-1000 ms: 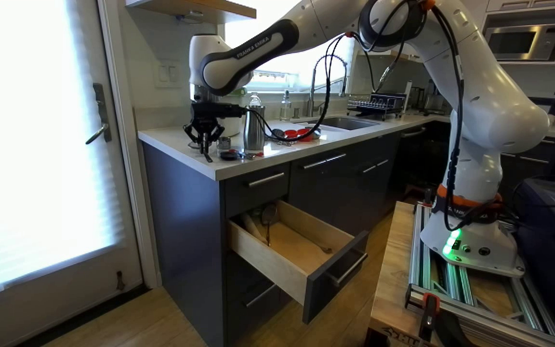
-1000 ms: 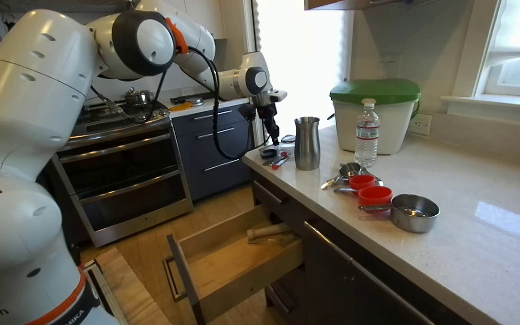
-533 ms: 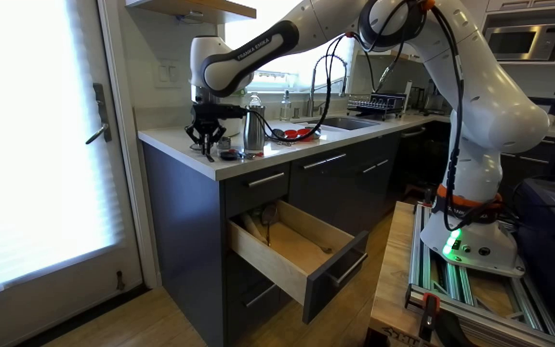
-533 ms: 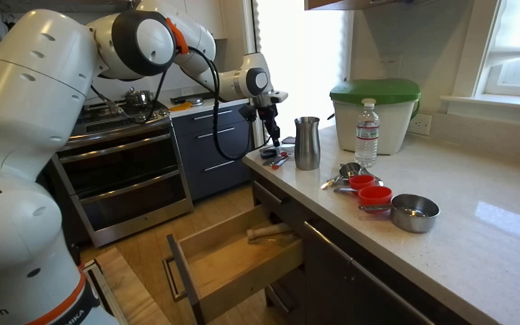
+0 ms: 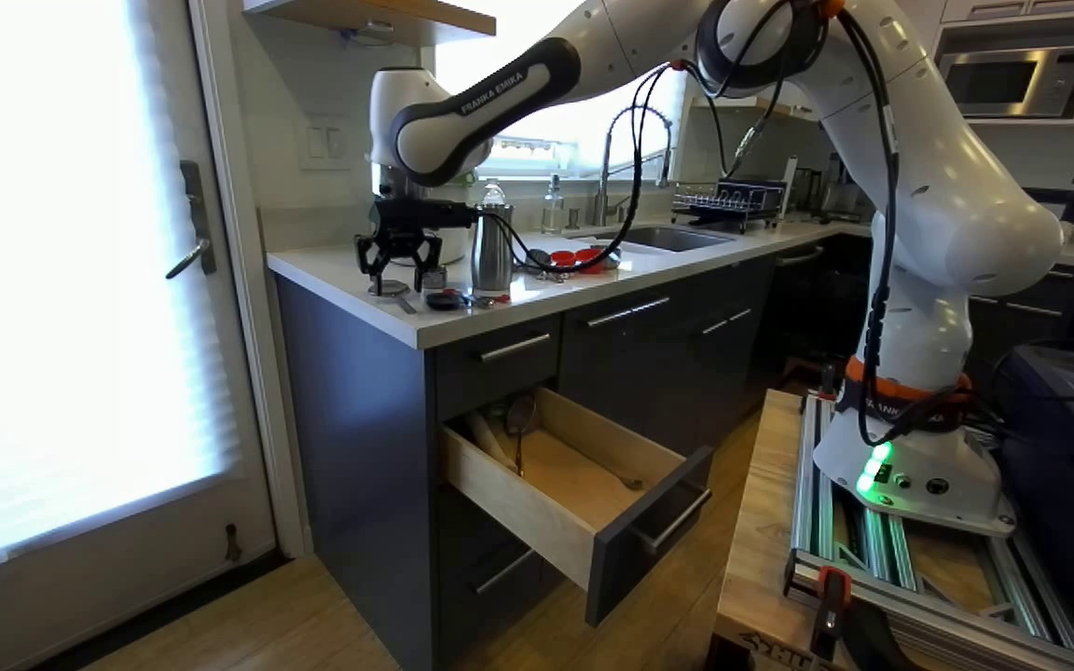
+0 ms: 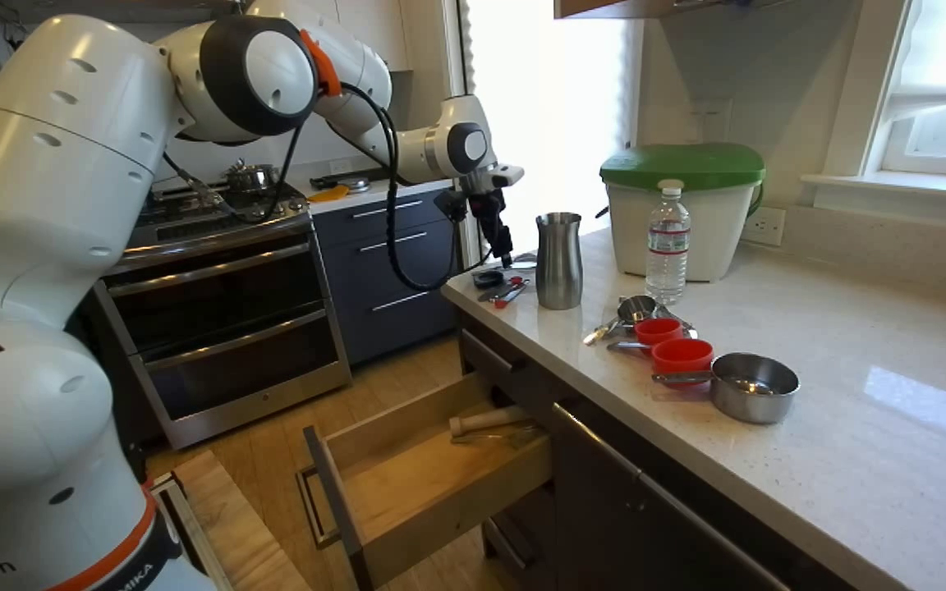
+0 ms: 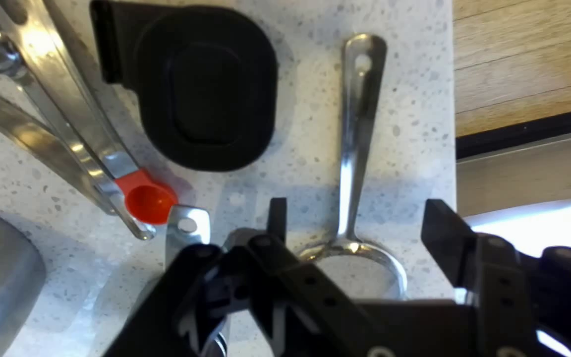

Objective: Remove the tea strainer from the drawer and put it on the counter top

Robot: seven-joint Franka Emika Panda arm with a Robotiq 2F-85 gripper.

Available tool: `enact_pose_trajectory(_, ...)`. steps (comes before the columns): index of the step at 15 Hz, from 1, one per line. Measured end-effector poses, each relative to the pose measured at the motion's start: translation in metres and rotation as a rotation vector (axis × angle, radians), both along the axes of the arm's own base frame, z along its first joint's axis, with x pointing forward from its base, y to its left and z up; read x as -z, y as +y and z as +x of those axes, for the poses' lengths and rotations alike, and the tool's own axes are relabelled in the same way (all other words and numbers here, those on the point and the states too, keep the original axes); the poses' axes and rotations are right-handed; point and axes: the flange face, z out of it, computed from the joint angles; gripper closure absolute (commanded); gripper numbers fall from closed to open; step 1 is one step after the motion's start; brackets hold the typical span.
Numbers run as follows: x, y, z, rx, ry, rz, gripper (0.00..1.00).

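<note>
The tea strainer (image 7: 358, 124), a long steel handle ending in a ring-shaped head, lies flat on the white counter top (image 7: 305, 163) near its end edge. My gripper (image 7: 355, 218) hovers over it with jaws spread wide, one finger on each side of the handle's base and apart from it. Part of the ring is hidden behind the gripper. In an exterior view the strainer's handle (image 5: 405, 304) shows under the open gripper (image 5: 397, 282). Below the counter the drawer (image 5: 612, 573) is pulled out. Inside it lie a round-headed long-handled utensil (image 5: 520, 415) and a pale wooden rod (image 6: 489, 419).
Beside the strainer are a black lid (image 7: 208, 89) and metal measuring spoons (image 7: 72, 99). A steel shaker (image 6: 559, 261) stands close to the gripper. Farther along are a water bottle (image 6: 668, 246), red measuring cups (image 6: 682, 356), a steel cup (image 6: 755, 387) and a green-lidded bin (image 6: 682, 209).
The gripper has gone from shut to open, letting go of the strainer, which has settled flat on the counter top. The arm has barely moved, and the drawer stands as before.
</note>
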Motion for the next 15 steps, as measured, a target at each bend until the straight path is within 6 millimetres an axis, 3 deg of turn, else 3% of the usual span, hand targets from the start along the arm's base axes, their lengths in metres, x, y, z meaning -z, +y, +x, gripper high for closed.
enact_pose_trajectory(1, -0.007, 0.002, 0.0, -0.008, -0.01, 0.006, 0.24)
enact_pose_trajectory(2, -0.016, 0.005, -0.001, -0.018, -0.019, 0.016, 0.24)
enact_pose_trajectory(6, -0.061, 0.023, -0.009, -0.106, -0.054, 0.068, 0.0)
enact_pose_trajectory(9, -0.094, 0.028, -0.026, -0.223, -0.066, 0.099, 0.0)
enact_pose_trajectory(15, -0.135, -0.012, -0.09, -0.446, -0.046, 0.204, 0.0)
